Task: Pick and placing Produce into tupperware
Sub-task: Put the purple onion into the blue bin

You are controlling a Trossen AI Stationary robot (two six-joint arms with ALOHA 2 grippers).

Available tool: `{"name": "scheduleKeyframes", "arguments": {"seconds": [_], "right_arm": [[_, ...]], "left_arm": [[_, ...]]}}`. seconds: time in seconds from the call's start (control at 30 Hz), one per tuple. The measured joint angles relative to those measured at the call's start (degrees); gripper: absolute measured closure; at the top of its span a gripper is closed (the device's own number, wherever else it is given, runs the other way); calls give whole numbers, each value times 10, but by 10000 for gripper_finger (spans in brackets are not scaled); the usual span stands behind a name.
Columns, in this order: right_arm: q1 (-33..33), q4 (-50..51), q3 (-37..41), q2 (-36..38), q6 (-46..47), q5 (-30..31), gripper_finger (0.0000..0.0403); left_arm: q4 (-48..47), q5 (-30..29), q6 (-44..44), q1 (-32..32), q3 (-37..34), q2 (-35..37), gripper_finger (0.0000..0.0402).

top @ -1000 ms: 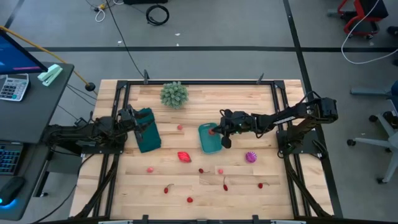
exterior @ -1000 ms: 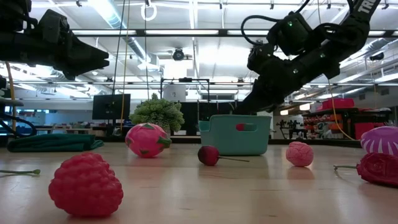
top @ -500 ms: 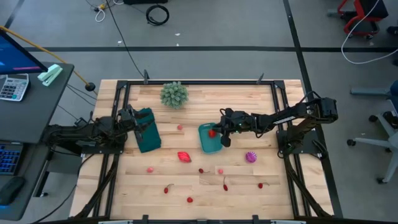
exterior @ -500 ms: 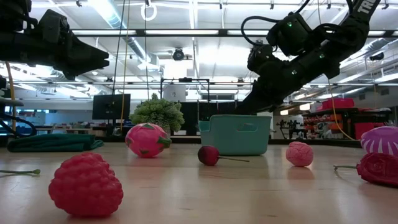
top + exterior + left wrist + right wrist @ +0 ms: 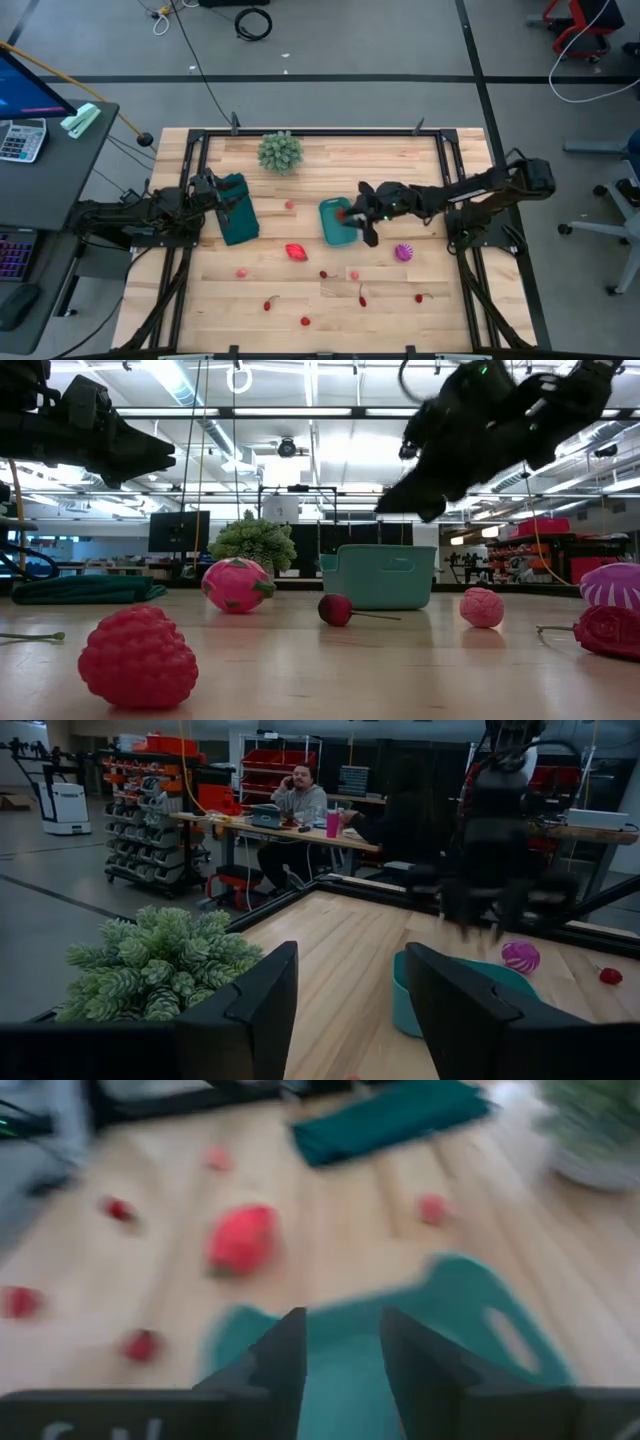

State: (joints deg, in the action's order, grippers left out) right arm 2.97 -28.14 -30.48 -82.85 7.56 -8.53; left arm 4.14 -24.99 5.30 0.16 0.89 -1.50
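Observation:
The teal tupperware [image 5: 335,226] [image 5: 378,575] stands on the table right of centre, with one small red piece [image 5: 343,213] inside it. My right gripper [image 5: 352,213] [image 5: 340,1350] hangs open above the tub's right part, slanting down toward it, with nothing between its fingers. Loose produce lies on the wood: a large red fruit [image 5: 295,251], a purple spiky ball [image 5: 403,252], and several small red and pink pieces near the front, such as [image 5: 353,275]. My left gripper [image 5: 224,198] [image 5: 350,1010] waits open at the table's left, held level above a dark green flat piece [image 5: 240,222].
A spiky pale-green plant ball [image 5: 280,152] sits at the far edge, left of centre. A dark metal frame [image 5: 440,150] borders the table. Bare wood lies between the tub and the plant ball. People sit at a desk [image 5: 300,795] beyond the table.
My right gripper has risen from inside the tub's mouth to just above its rim and shifted a little toward the table's front edge. The small red piece stayed in the tub and no longer shows through the tub's handle slot.

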Motion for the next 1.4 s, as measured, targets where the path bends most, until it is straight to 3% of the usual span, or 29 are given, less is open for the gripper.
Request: {"name": "scheduleKeyframes", "arguments": {"seconds": [0.17, 0.4, 0.53, 0.73, 0.9, 1.17, 1.4], "right_arm": [[-51, 91, -1, 85, 77, -40, 231], [-141, 352, -1, 194, 263, -8, 200], [-188, 456, -1, 223, 382, 6, 197], [-244, 525, 0, 222, 456, 8, 197], [-257, 573, 0, 211, 461, 40, 197], [-256, 595, 0, 211, 395, 87, 197], [-256, 595, 0, 211, 282, 156, 189]], "left_arm": [[0, 0, 0, 0, 0, 0, 205], [0, 0, 0, 0, 0, 0, 211], [-1, 0, 0, 0, 0, 0, 207], [-1, 0, 0, 0, 0, 0, 203], [-1, 0, 0, 0, 0, 0, 209], [-1, 0, -1, 0, 0, 0, 203], [-1, 0, -1, 0, 0, 0, 210]]}}
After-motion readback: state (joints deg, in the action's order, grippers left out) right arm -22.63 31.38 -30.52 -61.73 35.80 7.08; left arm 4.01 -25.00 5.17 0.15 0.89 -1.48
